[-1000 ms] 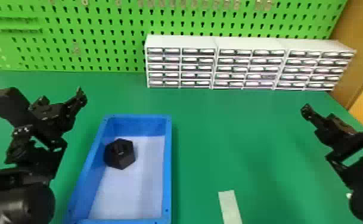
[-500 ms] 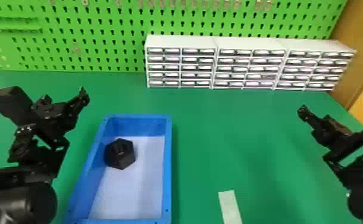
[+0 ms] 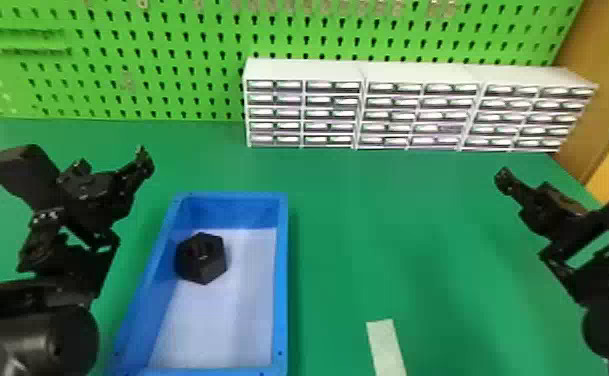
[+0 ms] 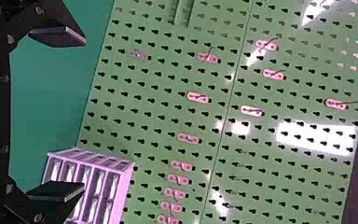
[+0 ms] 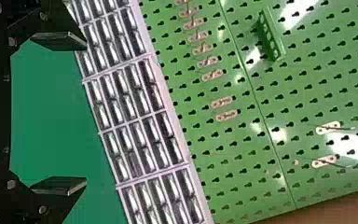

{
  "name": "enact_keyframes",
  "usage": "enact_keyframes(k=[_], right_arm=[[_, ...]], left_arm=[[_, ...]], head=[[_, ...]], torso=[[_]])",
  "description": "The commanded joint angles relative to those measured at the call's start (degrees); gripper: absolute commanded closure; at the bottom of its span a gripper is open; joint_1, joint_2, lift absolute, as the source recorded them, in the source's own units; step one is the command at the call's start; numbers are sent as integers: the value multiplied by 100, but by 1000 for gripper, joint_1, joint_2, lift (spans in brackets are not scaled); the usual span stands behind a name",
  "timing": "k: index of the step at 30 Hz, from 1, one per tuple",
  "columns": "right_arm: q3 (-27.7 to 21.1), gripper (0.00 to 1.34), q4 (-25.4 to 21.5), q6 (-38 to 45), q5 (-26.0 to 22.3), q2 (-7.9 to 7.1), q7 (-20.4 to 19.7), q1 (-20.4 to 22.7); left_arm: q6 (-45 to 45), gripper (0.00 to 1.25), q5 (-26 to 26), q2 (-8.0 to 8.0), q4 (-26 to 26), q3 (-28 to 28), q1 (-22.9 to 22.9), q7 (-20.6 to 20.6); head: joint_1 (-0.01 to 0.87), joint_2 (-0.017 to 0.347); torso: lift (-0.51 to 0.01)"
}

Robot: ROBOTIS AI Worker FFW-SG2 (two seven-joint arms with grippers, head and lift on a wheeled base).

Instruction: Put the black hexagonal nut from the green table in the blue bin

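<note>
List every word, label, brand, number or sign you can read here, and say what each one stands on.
No text can be read.
Small pale marks on the left arm: too small to tell whether they are print.
Drawer fronts: too blurred to make out any labels.
Black hexagonal nut, blue bin, pale strip: no legible writing.

My grippers: two, left gripper [image 3: 79, 167], right gripper [image 3: 565, 197]
Black hexagonal nut [image 3: 202, 259]: one, near left gripper
Blue bin [image 3: 281, 280]: one
Green table [image 3: 418, 240]: one
White drawer cabinets [image 3: 360, 107]: I count three, beyond both
Pale strip [image 3: 386, 347]: one, between
</note>
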Motion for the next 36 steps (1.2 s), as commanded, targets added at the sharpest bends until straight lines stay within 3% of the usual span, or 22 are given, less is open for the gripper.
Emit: enact_keyframes(k=[1,25,36], right_arm=[[40,260,0,12,32,-28,0,11],[-22,260,0,21,137,78,0,20],[-154,260,9,21,278,209,0,11]], left_arm=[[0,183,-1,-1,1,-3,-3,-1],[-9,185,-1,-1,-17,-29,-3,-1],[-9,185,-1,8,-43,-3,-21,-1]], head=[[692,9],[692,9],[692,9]], torso=[[-97],[-97],[-97]])
